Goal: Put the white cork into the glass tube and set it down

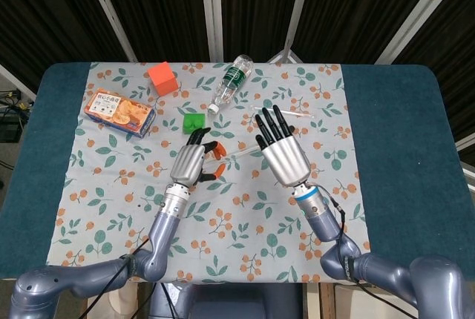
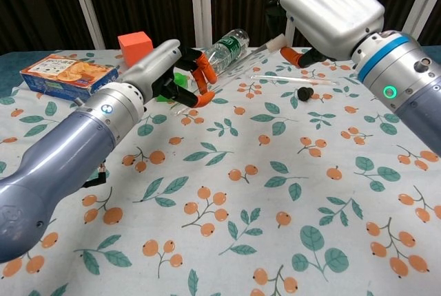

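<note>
My left hand [image 1: 189, 162] [image 2: 162, 65] hovers over the middle of the floral cloth and pinches one end of a thin glass tube [image 1: 237, 153] [image 2: 238, 62] between orange-tipped fingers. The tube slants up and to the right towards my right hand [image 1: 280, 152] [image 2: 331, 7]. That hand is raised, its long fingers stretched out. A short white cork [image 2: 273, 43] shows at the tube's far end, beside the right thumb, and appears pinched there. The head view hides the cork behind the right hand.
On the cloth lie a plastic bottle [image 1: 230, 81] [image 2: 227, 45], a red cube [image 1: 162, 78], a green block [image 1: 194, 121] and a biscuit box [image 1: 119, 111]. A second thin tube [image 1: 286, 113] [image 2: 289, 78] and a small black stopper [image 2: 304, 92] lie behind the right hand.
</note>
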`<action>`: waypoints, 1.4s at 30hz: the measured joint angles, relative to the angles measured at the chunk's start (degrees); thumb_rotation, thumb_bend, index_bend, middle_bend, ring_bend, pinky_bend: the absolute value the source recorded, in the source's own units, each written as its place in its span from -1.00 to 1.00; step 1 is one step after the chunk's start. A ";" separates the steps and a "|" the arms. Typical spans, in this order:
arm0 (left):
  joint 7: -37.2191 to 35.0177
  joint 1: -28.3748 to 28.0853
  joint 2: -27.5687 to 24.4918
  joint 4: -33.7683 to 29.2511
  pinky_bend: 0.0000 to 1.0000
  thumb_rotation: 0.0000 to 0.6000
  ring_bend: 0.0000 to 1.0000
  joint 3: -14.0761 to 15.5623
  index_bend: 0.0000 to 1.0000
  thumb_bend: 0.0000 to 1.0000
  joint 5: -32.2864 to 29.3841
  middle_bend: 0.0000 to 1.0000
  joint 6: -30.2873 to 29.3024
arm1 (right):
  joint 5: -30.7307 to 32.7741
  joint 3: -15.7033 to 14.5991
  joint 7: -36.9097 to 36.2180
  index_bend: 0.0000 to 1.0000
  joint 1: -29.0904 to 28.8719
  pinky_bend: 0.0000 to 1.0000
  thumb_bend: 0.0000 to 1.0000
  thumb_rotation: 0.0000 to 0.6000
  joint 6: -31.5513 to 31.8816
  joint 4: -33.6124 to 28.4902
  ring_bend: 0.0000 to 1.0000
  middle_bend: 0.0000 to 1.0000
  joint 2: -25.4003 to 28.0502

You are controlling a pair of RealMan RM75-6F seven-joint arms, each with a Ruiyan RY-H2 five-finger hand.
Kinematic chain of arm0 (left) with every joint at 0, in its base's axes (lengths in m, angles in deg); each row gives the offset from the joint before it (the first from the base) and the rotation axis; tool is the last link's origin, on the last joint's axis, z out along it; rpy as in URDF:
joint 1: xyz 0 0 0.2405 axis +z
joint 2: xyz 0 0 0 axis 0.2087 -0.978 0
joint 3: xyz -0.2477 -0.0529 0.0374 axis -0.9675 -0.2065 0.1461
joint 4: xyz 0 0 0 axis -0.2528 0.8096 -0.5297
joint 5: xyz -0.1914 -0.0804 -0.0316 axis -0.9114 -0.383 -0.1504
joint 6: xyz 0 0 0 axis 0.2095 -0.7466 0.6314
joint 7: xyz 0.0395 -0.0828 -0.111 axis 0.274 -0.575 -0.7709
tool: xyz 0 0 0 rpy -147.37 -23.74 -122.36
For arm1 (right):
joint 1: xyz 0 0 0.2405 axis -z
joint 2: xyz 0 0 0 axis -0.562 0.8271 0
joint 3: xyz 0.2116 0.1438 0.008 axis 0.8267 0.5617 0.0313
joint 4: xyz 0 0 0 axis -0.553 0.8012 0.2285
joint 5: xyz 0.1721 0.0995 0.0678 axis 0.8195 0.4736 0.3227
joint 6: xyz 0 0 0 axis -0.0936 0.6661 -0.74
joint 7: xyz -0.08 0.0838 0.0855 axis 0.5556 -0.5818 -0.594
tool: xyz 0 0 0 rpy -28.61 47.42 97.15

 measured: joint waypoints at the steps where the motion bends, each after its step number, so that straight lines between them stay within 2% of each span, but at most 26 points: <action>1: 0.01 -0.01 0.09 0.00 -1.00 1.00 -0.82 -0.01 0.07 0.50 -0.02 0.18 -0.02 | -0.07 -0.11 0.05 0.12 0.04 -0.95 -0.12 1.00 0.06 0.01 -0.95 -0.58 -0.01; 7: 0.23 -0.01 0.75 -0.50 -1.00 1.00 -0.82 -0.13 0.07 0.50 -0.34 0.18 -0.28 | -0.83 -1.72 1.04 0.13 1.81 -0.95 -0.12 1.00 1.91 -0.44 -0.95 -0.58 -0.23; 18: 0.91 0.05 0.89 -1.44 -1.00 1.00 -0.82 -0.37 0.07 0.50 -0.39 0.18 -0.77 | -0.55 -0.91 1.44 0.08 1.51 -0.95 -0.12 1.00 1.27 -1.06 -0.95 -0.58 0.24; 23: 0.99 0.14 0.83 -1.51 -1.00 1.00 -0.82 -0.25 0.07 0.50 -0.35 0.18 -0.76 | 0.09 -0.28 1.44 -0.30 1.05 -0.95 -0.12 1.00 0.27 -1.11 -0.96 -0.62 0.70; 26: 0.94 0.19 0.84 -1.45 -1.00 1.00 -0.82 -0.17 0.07 0.50 -0.30 0.18 -0.73 | 0.36 -0.16 1.29 -0.54 0.97 -0.98 -0.12 1.00 -0.19 -1.24 -0.99 -0.72 1.10; 31: 0.77 0.19 0.82 -1.27 -1.00 1.00 -0.82 -0.16 0.07 0.50 -0.12 0.18 -0.75 | 0.60 -0.23 0.98 -0.81 1.15 -1.00 -0.12 1.00 -0.36 -1.65 -1.00 -0.86 1.53; 34: 0.59 0.15 0.82 -1.20 -1.00 1.00 -0.82 -0.37 0.07 0.50 -0.08 0.18 -0.81 | 0.77 -0.31 1.11 -0.88 1.36 -1.00 -0.12 1.00 -0.40 -1.96 -1.00 -0.90 1.77; 42: 0.51 0.26 0.09 -1.37 -1.00 1.00 -0.82 -0.42 0.07 0.50 0.33 0.19 -1.03 | 1.57 -0.27 1.82 -0.90 2.06 -1.00 -0.12 1.00 -0.52 -3.19 -1.00 -0.93 2.81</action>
